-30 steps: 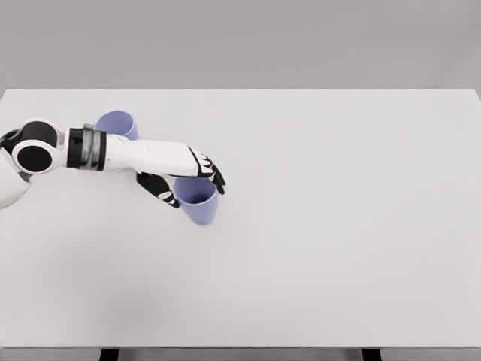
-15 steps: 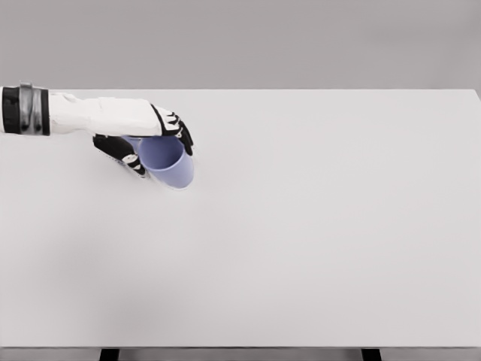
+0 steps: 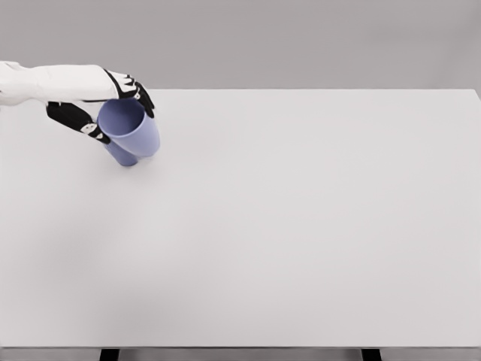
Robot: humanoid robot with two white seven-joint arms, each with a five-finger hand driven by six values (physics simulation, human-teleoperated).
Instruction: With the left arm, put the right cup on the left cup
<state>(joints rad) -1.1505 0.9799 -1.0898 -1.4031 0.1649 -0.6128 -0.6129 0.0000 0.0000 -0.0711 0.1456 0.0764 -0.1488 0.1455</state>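
My left hand (image 3: 117,113) reaches in from the upper left edge and is shut on a purple cup (image 3: 135,129), held tilted with its opening facing the camera. The black fingers (image 3: 140,98) wrap over the cup's far rim and the thumb (image 3: 84,126) presses on its left side. Below and behind the held cup, the lower part of a second purple cup (image 3: 120,156) shows on the white table (image 3: 301,226); its top is hidden by the held cup. I cannot tell whether the two cups touch.
The table's far edge (image 3: 301,90) runs just behind the hand, against a grey wall. No other objects show on the surface.
The left hand has carried the cup up and to the left, from mid-left of the table to over the spot where the other cup stands.
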